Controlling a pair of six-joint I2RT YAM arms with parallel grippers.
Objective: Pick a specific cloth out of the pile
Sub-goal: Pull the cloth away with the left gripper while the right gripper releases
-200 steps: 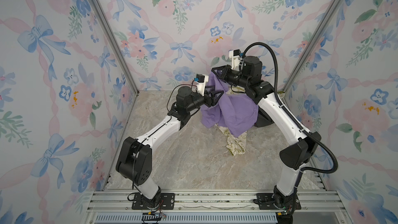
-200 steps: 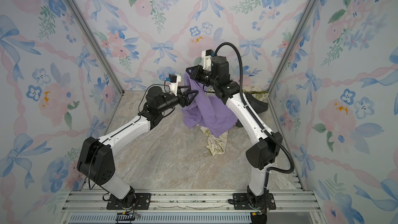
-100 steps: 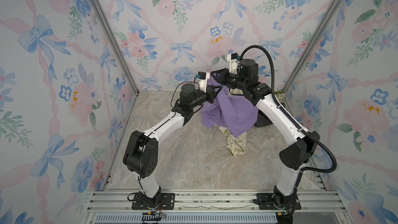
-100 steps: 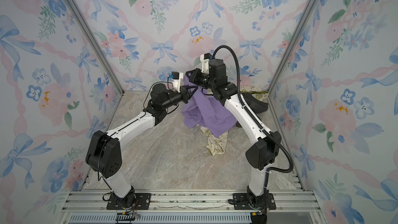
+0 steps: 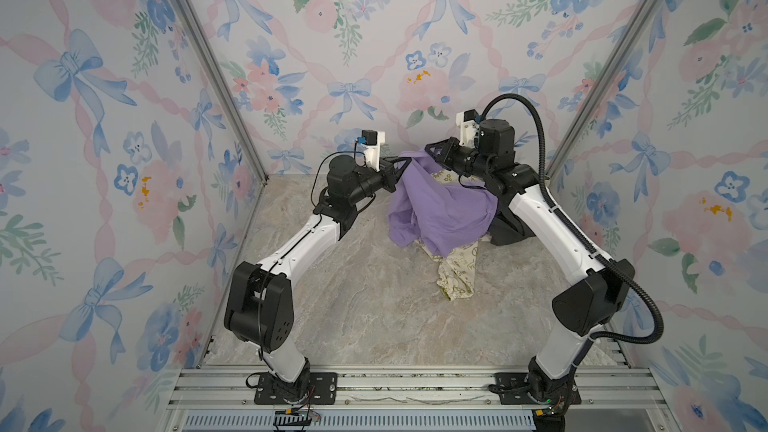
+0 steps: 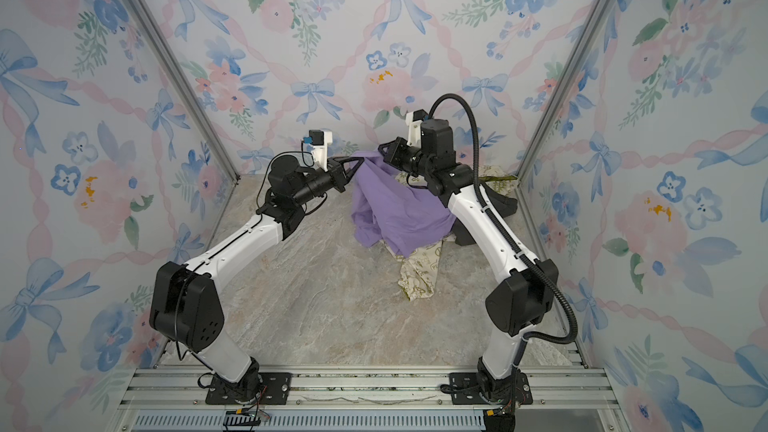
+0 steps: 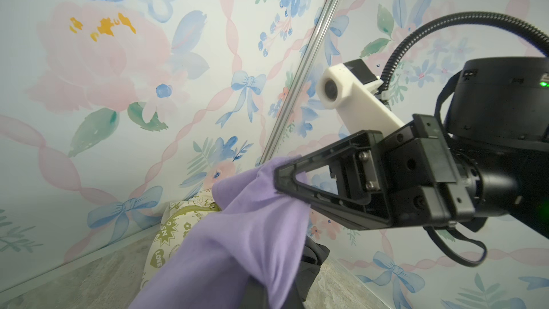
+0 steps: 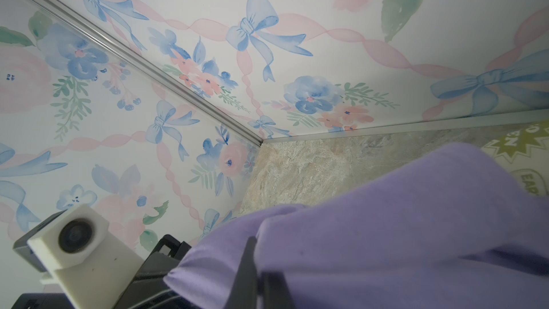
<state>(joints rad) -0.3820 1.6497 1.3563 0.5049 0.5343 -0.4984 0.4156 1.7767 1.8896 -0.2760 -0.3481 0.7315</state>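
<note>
The cloth (image 5: 444,205) is now being held up by two points on its upper edge, whereas a second ago it was hanging from the right end effector (image 5: 429,151) alone. In both top views that edge is being stretched, short and nearly level, between the two end effectors. The rest is being left to drape over the pile (image 5: 463,253) at the back right of the table (image 5: 353,309), with its lower folds touching the heap. The left end effector (image 5: 402,163), which a second ago was being held with its fingers apart just beside the fabric, is now being kept closed on the left end of the edge. The right one has been shifted a little to the right since then and is being kept clamped on the other end. In the left wrist view its black fingers (image 7: 350,215) are being shown closed over a bunched fold of lavender.

The scene is being enclosed on three sides by floral wall panels (image 5: 332,35). The cream cloth (image 5: 455,276) with olive-green prints is being largely covered by the lavender fabric, and only one tongue of it is being left exposed toward the front. The dark cloth (image 5: 509,228) is being partly hidden behind the right arm (image 5: 552,222).
</note>
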